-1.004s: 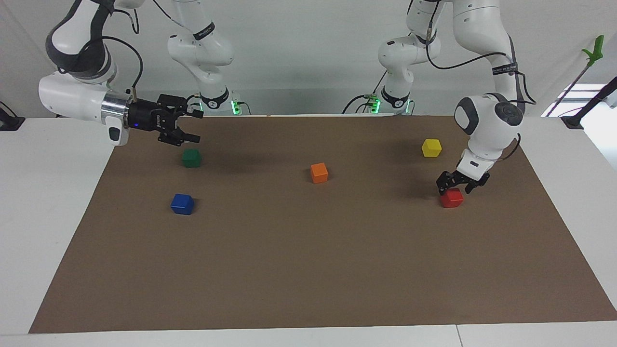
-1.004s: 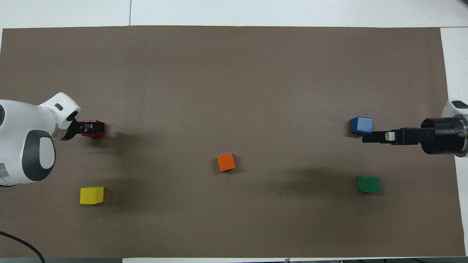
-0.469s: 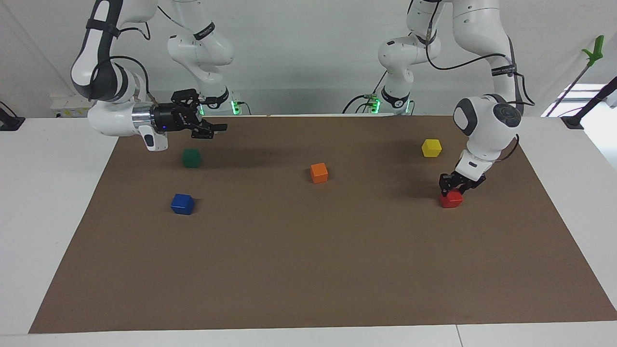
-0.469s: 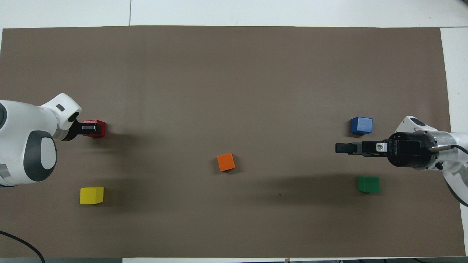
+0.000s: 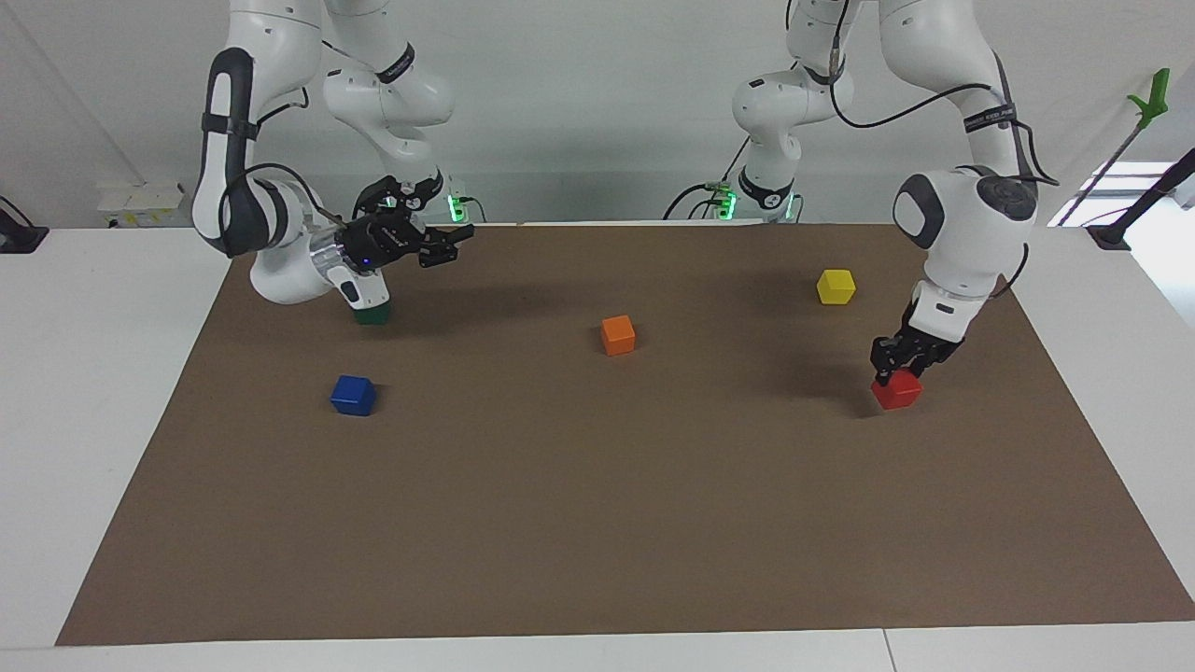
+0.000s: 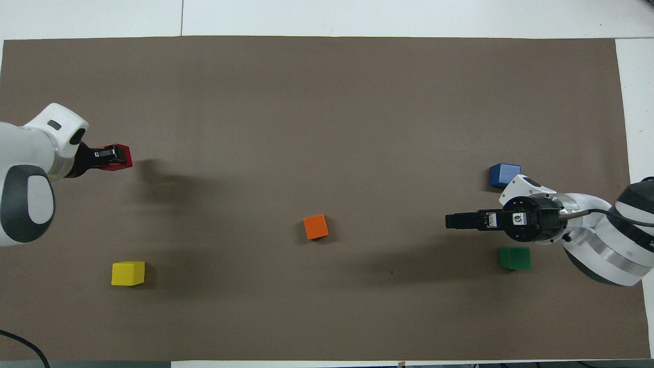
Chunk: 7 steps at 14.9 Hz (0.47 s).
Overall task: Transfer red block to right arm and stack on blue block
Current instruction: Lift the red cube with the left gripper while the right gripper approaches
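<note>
In your facing view, the right gripper (image 5: 446, 245), fingers spread, hovers by the green block (image 5: 372, 315), half hidden there but whole from overhead. The blue block (image 5: 353, 395) sits on the mat. The left gripper (image 5: 901, 366) pinches the red block (image 5: 897, 390), slightly lifted.
</note>
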{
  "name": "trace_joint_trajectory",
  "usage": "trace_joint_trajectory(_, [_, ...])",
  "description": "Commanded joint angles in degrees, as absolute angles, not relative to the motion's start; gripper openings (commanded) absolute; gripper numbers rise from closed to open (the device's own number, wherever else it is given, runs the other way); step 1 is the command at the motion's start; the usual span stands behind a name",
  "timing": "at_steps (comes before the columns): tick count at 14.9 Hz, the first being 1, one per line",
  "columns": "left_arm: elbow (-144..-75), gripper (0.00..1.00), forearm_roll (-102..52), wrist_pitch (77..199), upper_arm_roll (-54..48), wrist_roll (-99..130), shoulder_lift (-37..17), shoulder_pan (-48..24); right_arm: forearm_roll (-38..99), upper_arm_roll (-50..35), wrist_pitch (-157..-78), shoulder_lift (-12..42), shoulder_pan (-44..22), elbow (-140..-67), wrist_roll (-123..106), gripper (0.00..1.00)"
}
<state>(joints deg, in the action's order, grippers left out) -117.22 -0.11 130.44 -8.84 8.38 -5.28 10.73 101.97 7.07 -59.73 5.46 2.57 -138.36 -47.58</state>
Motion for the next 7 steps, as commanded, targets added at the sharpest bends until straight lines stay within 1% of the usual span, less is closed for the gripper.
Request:
trace_joint_trajectory(1, [-108.13,0.00,-0.79,119.12,-8.79,18.60,-5.80,8.89,108.52,6.86,-54.94,9.57,-0.86,-138.25,-49.66,1.00])
trace_joint_trajectory(3, [-104.35,0.00,-1.49,112.97,-9.22,28.16,-6.15,8.44,112.74,6.86,-55.19,9.58,-4.20,-138.25,-49.66,1.00])
trace_joint_trajectory(6, [-97.76,0.00,-10.08,104.18,-9.14,41.27,-6.76,7.12,115.74,6.77,-59.22,9.84,-6.85,-138.08,-49.66,1.00])
trace_joint_trajectory(7, [-95.30,0.00,-12.11,100.67,-9.05,45.40,-7.03,7.12,118.62,6.85,-59.76,9.84,-8.68,-137.99,-49.66,1.00])
